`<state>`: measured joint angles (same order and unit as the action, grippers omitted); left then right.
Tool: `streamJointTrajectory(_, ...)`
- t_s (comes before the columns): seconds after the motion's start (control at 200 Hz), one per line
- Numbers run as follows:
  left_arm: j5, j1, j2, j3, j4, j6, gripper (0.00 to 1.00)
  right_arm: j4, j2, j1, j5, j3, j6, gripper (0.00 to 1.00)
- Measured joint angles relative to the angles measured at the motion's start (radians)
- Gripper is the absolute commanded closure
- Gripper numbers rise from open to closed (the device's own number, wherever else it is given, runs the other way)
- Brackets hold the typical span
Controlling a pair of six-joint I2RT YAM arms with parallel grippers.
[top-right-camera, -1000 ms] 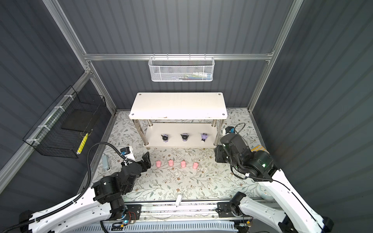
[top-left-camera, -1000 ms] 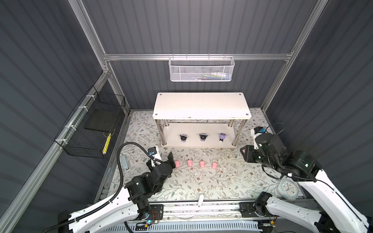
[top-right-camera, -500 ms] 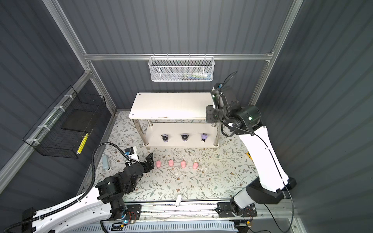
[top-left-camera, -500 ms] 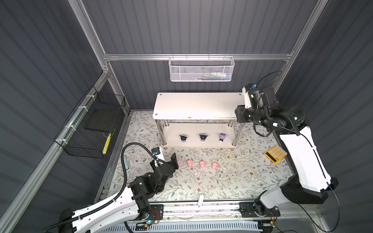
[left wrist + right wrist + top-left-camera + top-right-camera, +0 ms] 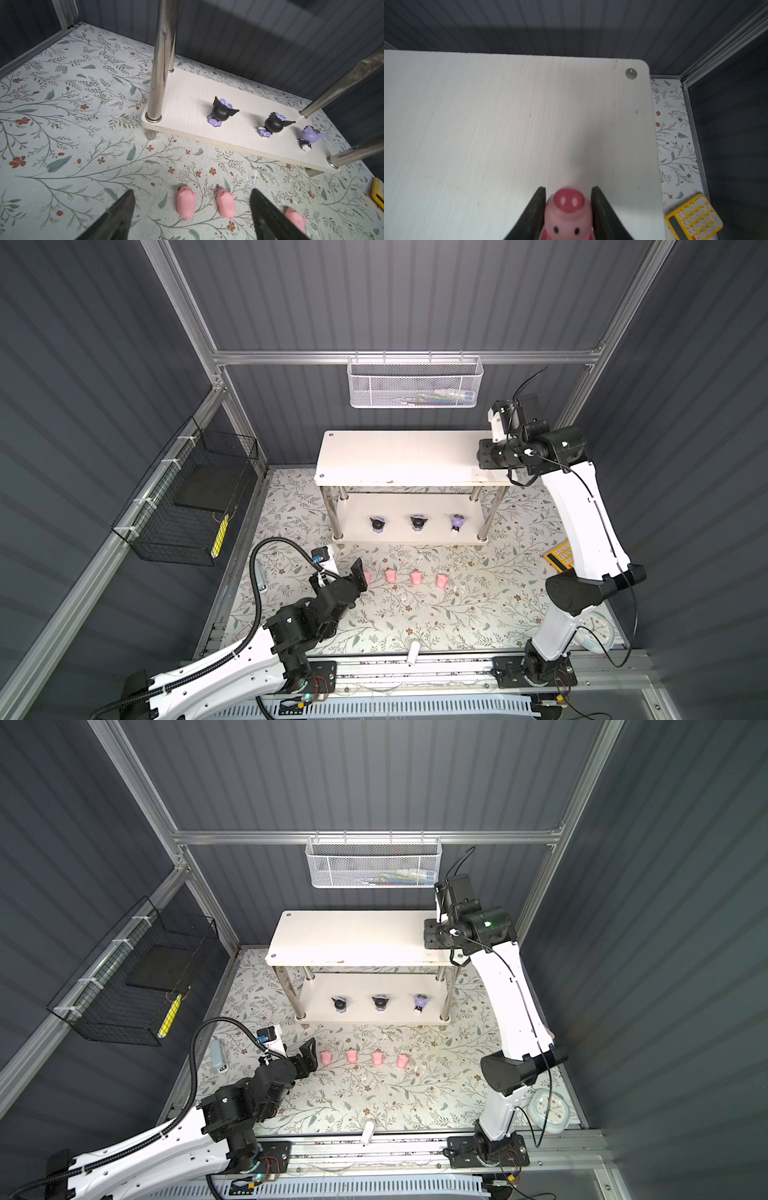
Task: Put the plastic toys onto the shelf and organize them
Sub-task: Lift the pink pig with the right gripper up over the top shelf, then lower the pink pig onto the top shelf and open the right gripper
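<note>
Pink snout front and centre in the right wrist view: the right gripper (image 5: 569, 189) is clamped on a pink pig (image 5: 568, 212), one dark finger pressed to each side of its head. Below it spreads the white top board (image 5: 488, 124) of the shelf (image 5: 395, 458), near the rounded corner with the metal cap. Whether the pig touches the board I cannot tell from here. Both top views put that gripper (image 5: 484, 454) (image 5: 430, 936) over the right end of the top board, the arm reaching up tall from the front rail. Down on the lower board (image 5: 187, 93), three purple figures (image 5: 377, 525) (image 5: 417, 522) (image 5: 457, 522) stand in a spaced row between the metal posts, two with black heads and the right one lilac-headed. On the floral mat (image 5: 415, 614) in front of the shelf lie four more pink pigs (image 5: 326, 1058) (image 5: 352, 1055) (image 5: 377, 1058) (image 5: 402, 1061) in a neat line. The left gripper (image 5: 309, 1052) hovers well above the mat near the left end of that line. Its jaws are spread wide and grip nothing, and in the left wrist view two pigs (image 5: 186, 202) (image 5: 225, 204) show in the gap between its fingers. Off to the right, a yellow calculator (image 5: 693, 218) lies on the mat beside the shelf, and a pale blue clock (image 5: 548, 1110) rests at the front right corner.
</note>
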<state>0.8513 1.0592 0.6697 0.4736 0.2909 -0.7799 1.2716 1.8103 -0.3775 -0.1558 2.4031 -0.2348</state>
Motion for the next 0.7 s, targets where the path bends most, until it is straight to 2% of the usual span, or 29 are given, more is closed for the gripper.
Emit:
streamJointTrajectory(0.32,0.0,0.0,0.0,0.0,0.0,-0.002,0.13,0.0,0.014,0.017,0.022,0.012,0.001,0.6)
streamJointTrajectory(0.7,0.0,0.0,0.001,-0.011,0.0,-0.002,0.13,-0.001,0.054,0.024,0.026,0.013,0.0,0.53)
